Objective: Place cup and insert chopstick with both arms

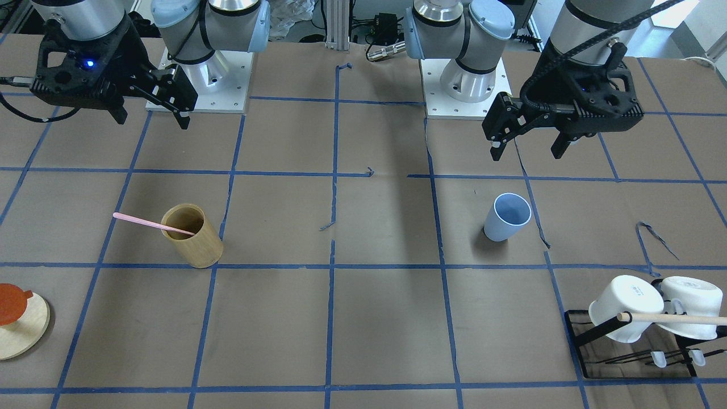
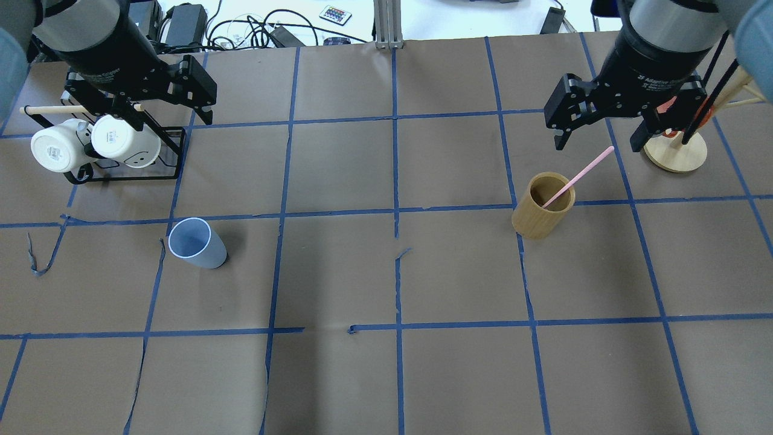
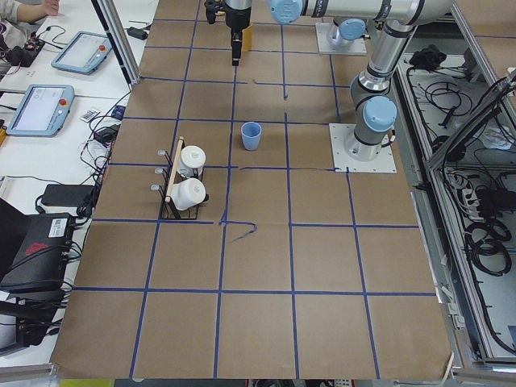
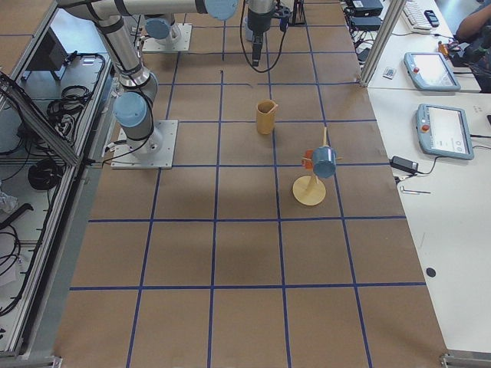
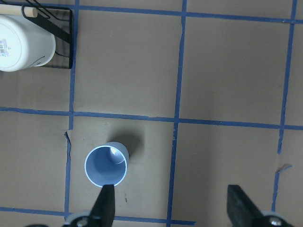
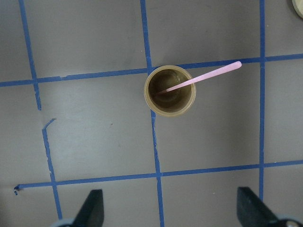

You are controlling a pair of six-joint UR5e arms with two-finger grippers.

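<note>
The light-blue cup [image 2: 196, 243] stands upright and empty on the brown table, also seen in the front view [image 1: 507, 217] and the left wrist view [image 5: 107, 164]. The pale-pink chopstick [image 2: 577, 177] leans in the tan bamboo holder [image 2: 542, 205], its top pointing to the robot's right; it also shows in the right wrist view [image 6: 203, 77]. My left gripper [image 2: 169, 118] is open and empty, high above the table beyond the cup. My right gripper [image 2: 598, 144] is open and empty, high above the chopstick's upper end.
A black rack [image 2: 175, 154] with two white mugs [image 2: 124, 140] and a wooden rod [image 1: 676, 318] stands beyond the cup at the far left. A round wooden stand [image 2: 676, 154] with an orange piece stands at the far right.
</note>
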